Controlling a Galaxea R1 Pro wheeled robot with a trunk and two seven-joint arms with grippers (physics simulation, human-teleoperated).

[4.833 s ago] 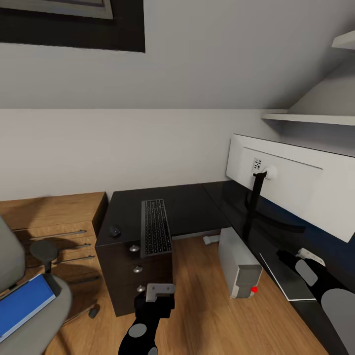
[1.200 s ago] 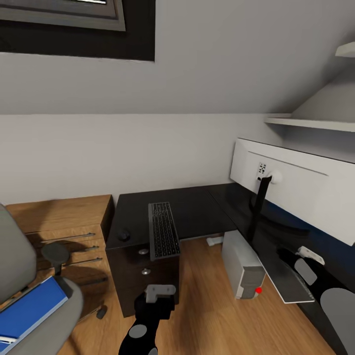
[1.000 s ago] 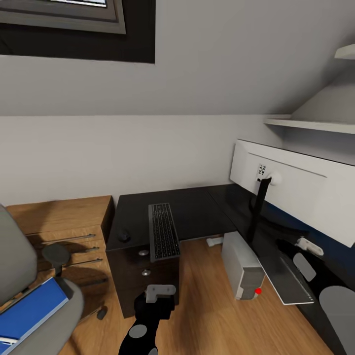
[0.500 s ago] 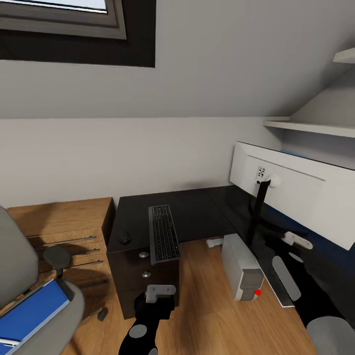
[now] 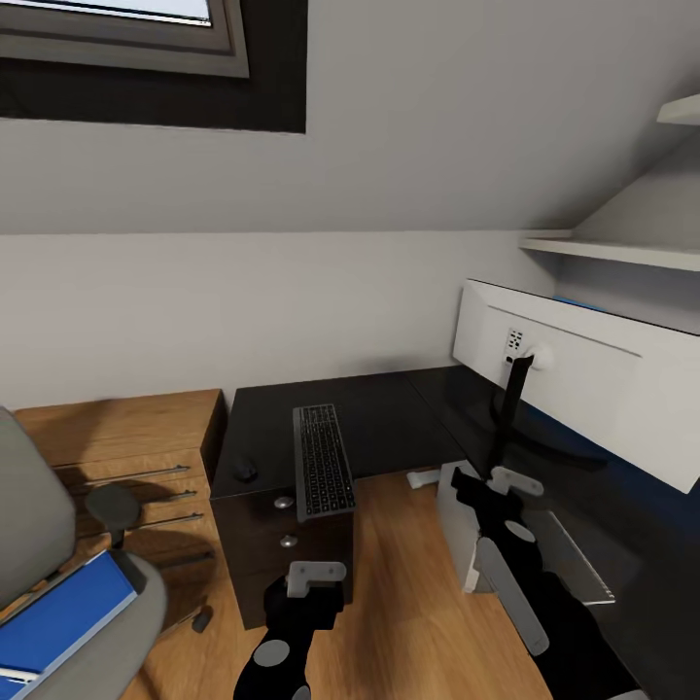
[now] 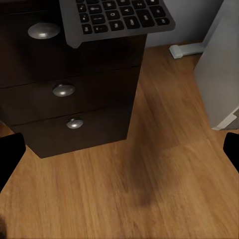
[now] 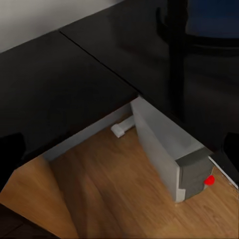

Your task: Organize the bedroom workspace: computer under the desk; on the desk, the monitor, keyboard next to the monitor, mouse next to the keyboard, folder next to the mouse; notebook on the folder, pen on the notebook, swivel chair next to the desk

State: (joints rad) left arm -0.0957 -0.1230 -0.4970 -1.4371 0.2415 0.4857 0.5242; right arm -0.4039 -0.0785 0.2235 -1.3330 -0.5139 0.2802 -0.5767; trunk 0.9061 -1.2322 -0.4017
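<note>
The keyboard [image 5: 323, 474] lies on the black desk [image 5: 389, 413] with its near end past the desk's edge, and the small black mouse [image 5: 247, 472] sits to its left. The monitor [image 5: 583, 374] stands on the desk's right wing, its white back toward me. The grey notebook [image 5: 581, 569] lies below it near the edge. Under the desk stands the computer [image 7: 167, 149]. The blue folder [image 5: 58, 617] rests on the swivel chair [image 5: 39, 544] at the left. My right gripper [image 5: 491, 483] hangs open in front of the computer. My left gripper [image 5: 316, 576] is open before the drawers [image 6: 63, 90].
A light wooden drawer unit [image 5: 117, 437] stands between the chair and the desk. A white shelf [image 5: 622, 253] juts out above the monitor. A small white block [image 7: 122, 127] lies on the wooden floor under the desk. The blue wall panel [image 7: 214, 17] is behind the monitor arm.
My right arm has swung from over the desk's right wing toward the middle and now hangs in front of the computer. The left arm has not moved.
</note>
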